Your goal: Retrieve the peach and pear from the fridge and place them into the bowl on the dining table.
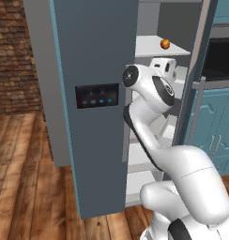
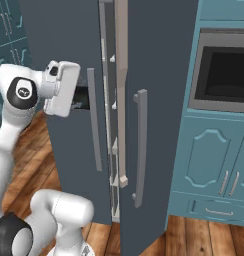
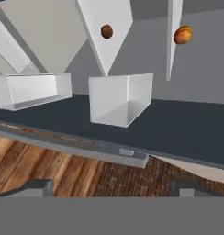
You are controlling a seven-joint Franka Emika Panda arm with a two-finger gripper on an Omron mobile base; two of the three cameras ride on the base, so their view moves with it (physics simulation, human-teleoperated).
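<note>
Reaching toward the open fridge (image 1: 95,56), the white arm has its hand still outside, in front of the white shelves. The fridge is a tall slate-grey box with flat matte doors, long pale grey bar handles (image 2: 139,150) and a glossy black panel (image 1: 96,95) of small blue lights. In the hand view the fingers (image 3: 38,187) stand spread wide with nothing between them; only their dark blunt tips rise at the bottom edge. At 12 o'clock in that view a small round red-brown peach (image 3: 106,31) sits on a smooth white shelf, and at 1 o'clock a yellow-orange pear (image 3: 182,35) sits beside a thin white shelf edge, well apart from the peach. Two boxy white door bins (image 3: 120,98) hang at the middle. In the left base view one orange-brown fruit (image 1: 165,44) rests on an upper shelf; it is too small to say which. Plank wood floor (image 1: 22,187) and a rough brick wall (image 1: 13,51) lie around.
</note>
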